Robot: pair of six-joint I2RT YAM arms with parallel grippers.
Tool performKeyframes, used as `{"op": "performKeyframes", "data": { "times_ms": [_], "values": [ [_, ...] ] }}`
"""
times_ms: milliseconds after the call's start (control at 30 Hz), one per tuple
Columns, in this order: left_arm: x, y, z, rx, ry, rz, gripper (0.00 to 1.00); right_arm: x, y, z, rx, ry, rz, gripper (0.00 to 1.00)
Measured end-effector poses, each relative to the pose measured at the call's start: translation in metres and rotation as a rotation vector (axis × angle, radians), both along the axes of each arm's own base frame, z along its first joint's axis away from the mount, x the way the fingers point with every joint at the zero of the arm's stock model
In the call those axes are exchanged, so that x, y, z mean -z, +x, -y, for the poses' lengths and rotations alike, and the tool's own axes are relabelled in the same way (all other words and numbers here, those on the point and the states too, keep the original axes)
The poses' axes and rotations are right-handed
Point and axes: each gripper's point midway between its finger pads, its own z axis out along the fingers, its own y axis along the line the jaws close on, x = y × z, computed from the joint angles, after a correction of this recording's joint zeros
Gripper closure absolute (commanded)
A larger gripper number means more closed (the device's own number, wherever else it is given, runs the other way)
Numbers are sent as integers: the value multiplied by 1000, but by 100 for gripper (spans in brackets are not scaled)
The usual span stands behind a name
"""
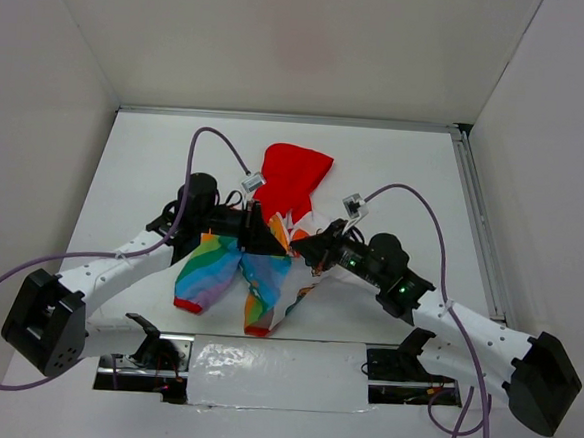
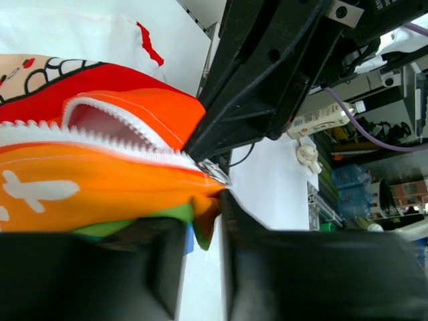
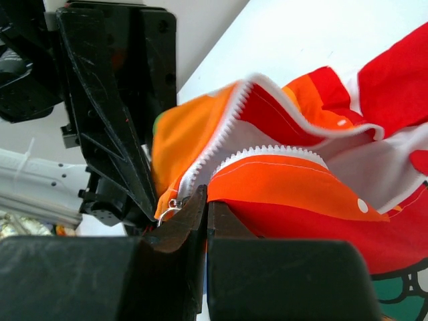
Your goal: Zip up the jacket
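Limp jacket (image 1: 223, 269) pinched in shut right end effector (image 3: 204, 197) beside zipper pull (image 3: 170, 206), the best hold; left end effector (image 2: 202, 224) nearly shut, grip unclear

The jacket (image 2: 100, 184) shows orange, its white zipper teeth (image 2: 100, 130) parted. The right hand (image 2: 199, 146) sits right at the metal slider (image 2: 215, 172), and the hem dips between the left hand (image 2: 202, 224) fingers (image 2: 93, 274).

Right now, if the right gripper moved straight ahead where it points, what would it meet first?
The jacket: the right gripper is at its orange zipper edge. The left gripper stands close beside; depth unclear.
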Motion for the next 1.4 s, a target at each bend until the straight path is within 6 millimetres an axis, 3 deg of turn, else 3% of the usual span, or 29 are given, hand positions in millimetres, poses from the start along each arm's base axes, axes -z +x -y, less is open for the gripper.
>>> {"op": "performKeyframes", "data": {
  "times_ms": [133, 167, 467, 667, 867, 1067, 1267, 1400],
  "values": [
    [-1, -1, 1, 3, 0, -18, 99, 4, 1, 0, 17, -19, 1, 100],
    [-2, -1, 1, 3, -1, -17, 100, 5, 0, -1, 20, -24, 2, 100],
    [7, 3, 2, -6, 24, -45, 100, 12, 6, 1, 104, -51, -10, 100],
    [27, 2, 4, -46, 79, -53, 100, -16, 7, 18, 196, 39, 7, 100],
    [33, -20, 12, -2, 83, 19, 100, -3, 5, 19, 210, 17, -53, 100],
    [28, -24, 18, -17, 88, 90, 100, -2, 8, 22, 241, 25, -77, 99],
    [33, -15, 16, -95, 154, 62, 100, 1, 8, 24, 234, -45, -85, 78],
    [29, 3, 15, -143, 198, 20, 100, 0, 9, 22, 217, -95, -77, 54]
  ]
}}
